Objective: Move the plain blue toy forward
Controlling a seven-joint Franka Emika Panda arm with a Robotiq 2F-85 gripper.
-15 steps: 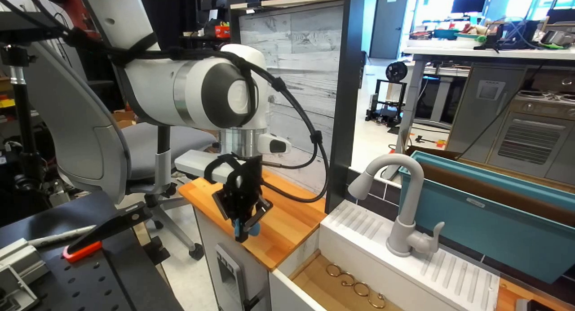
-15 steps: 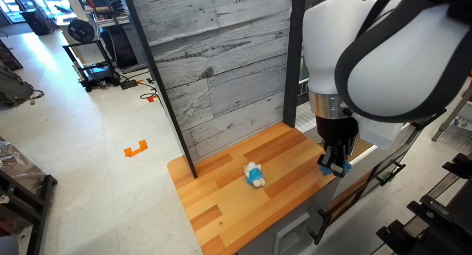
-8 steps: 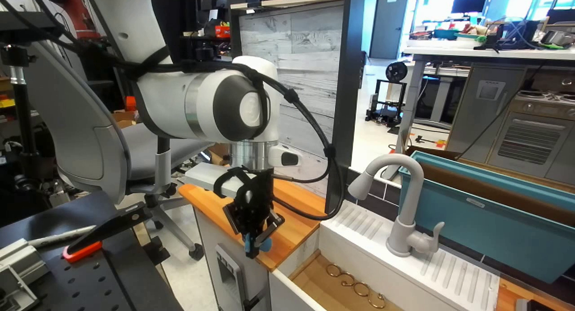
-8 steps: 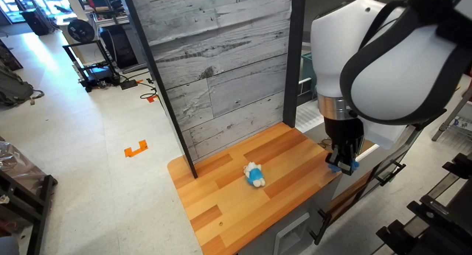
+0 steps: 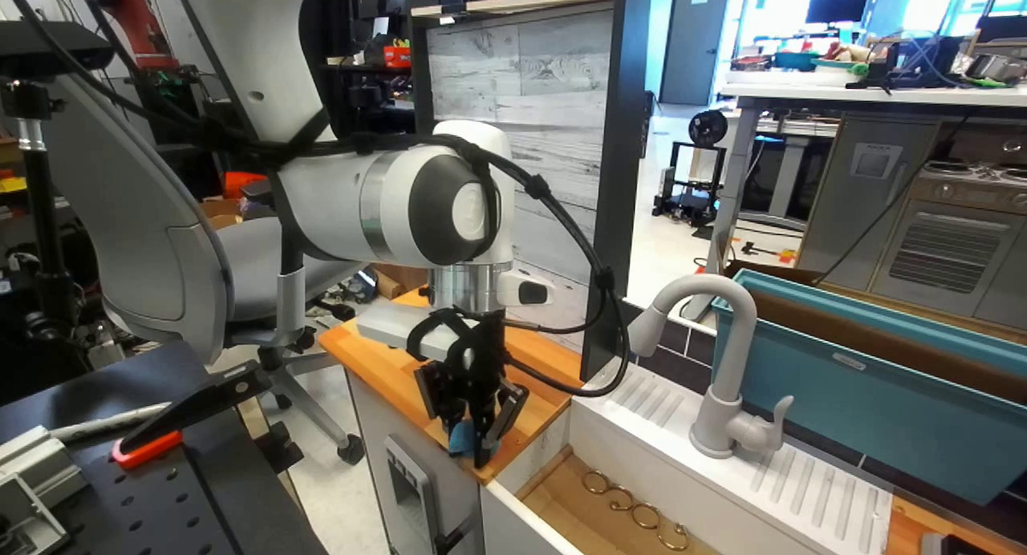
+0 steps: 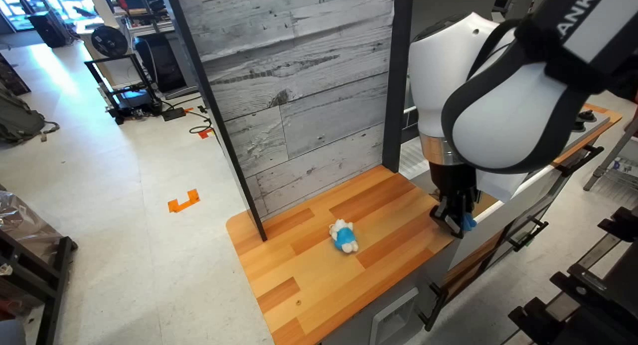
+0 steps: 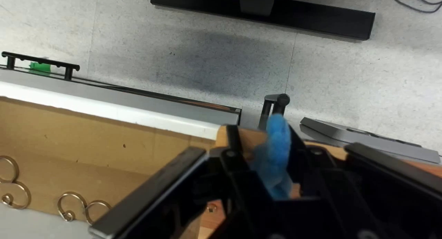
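Observation:
The plain blue toy (image 7: 278,142) is light blue and lumpy. In the wrist view it stands between my gripper's fingers, against the right finger, with a gap to the left finger (image 7: 233,137). My gripper (image 7: 263,133) is open around it. In both exterior views the gripper (image 5: 469,441) is low at the wooden counter's front corner beside the sink. The blue toy (image 5: 462,438) shows partly past the fingers there, and it also shows behind the gripper (image 6: 468,221). I cannot tell whether the toy touches the counter.
A white and blue toy (image 6: 344,236) lies mid-counter on the wooden counter (image 6: 299,265). A grey wood-pattern panel (image 6: 304,86) stands at the counter's back edge. A sink basin (image 5: 554,491) with metal rings (image 5: 642,515) and a grey faucet (image 5: 726,362) adjoin it.
My gripper has moved down and toward the sink-side corner of the counter with the blue toy. Over the last half second its fingers have spread apart. The white and blue toy has not moved.

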